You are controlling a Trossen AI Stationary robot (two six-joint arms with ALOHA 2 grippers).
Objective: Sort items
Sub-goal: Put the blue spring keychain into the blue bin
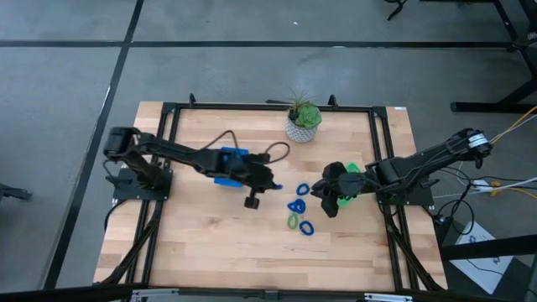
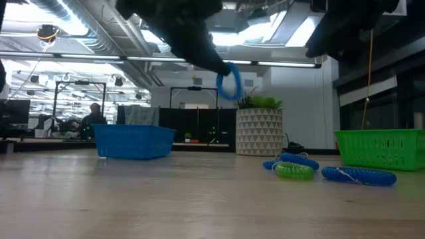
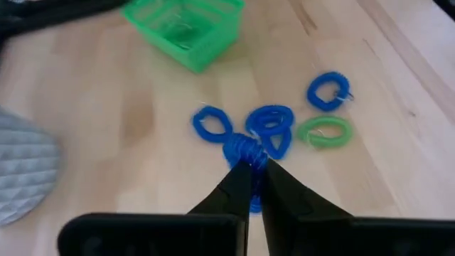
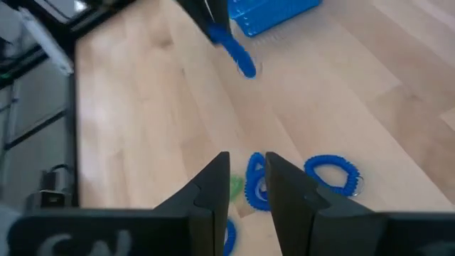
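One blue ring (image 3: 247, 151) pinched between the left gripper's (image 3: 254, 169) closed fingertips, right gripper (image 4: 246, 165) empty, fingers slightly apart.

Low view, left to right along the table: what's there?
Blue tray → blue ring held up by the left gripper → white plant pot → green ring → blue ring on the table → green tray.

One blue ring (image 2: 229, 83) hangs lifted; others (image 1: 300, 215) lie clustered.
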